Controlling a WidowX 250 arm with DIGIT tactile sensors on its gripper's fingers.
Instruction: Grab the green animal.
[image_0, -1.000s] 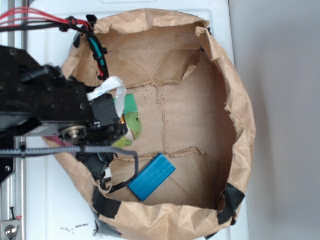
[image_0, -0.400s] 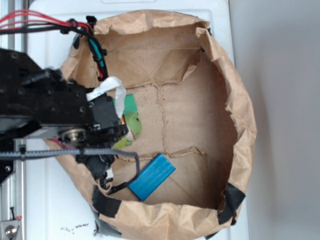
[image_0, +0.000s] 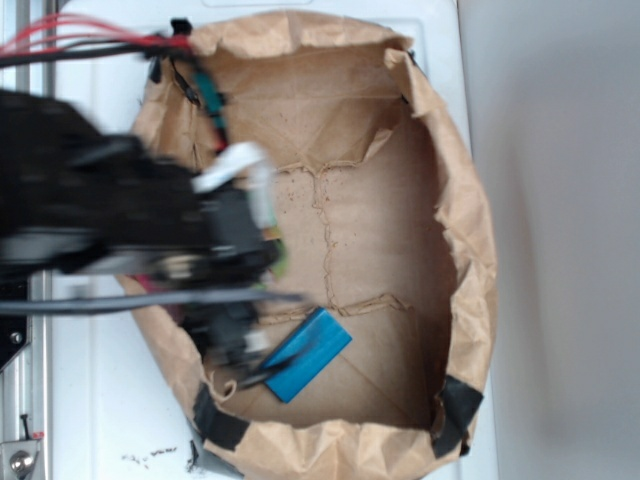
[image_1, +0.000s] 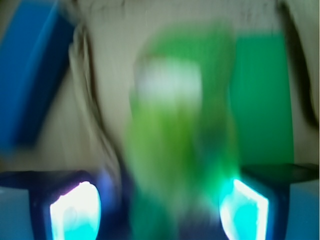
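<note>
where the frog is: the small fuzzy yellow-green plush frog (image_1: 182, 135) sits dead centre in my wrist view, straight ahead of my pincer (image_1: 160, 210) and between its two fingers (image_1: 75, 210). From the exterior view I can barely see it, just a sliver of green (image_0: 282, 258) poking out past my black arm (image_0: 110, 225).

long axis: looks like it runs away from me, whitish patch at the far end, body trailing back toward the pincer. So I'd guess the fingers close across its narrow side, which is what I want.

pincer state: spread wide, one finger on each side of the frog, gripping nothing as far as I can tell. Too blurry to say if the pads touch it.

how it looks: lime body, darker green up top, pale smear near the head. Soft and squishy, I reckon.

neighbours: flat green rectangular block (image_1: 262, 97) just beside it on one side, blue rectangular block (image_1: 30, 75) on the other, all inside the crumpled brown paper bag (image_0: 470, 230).

risk: clipping the green block along with it.
</note>
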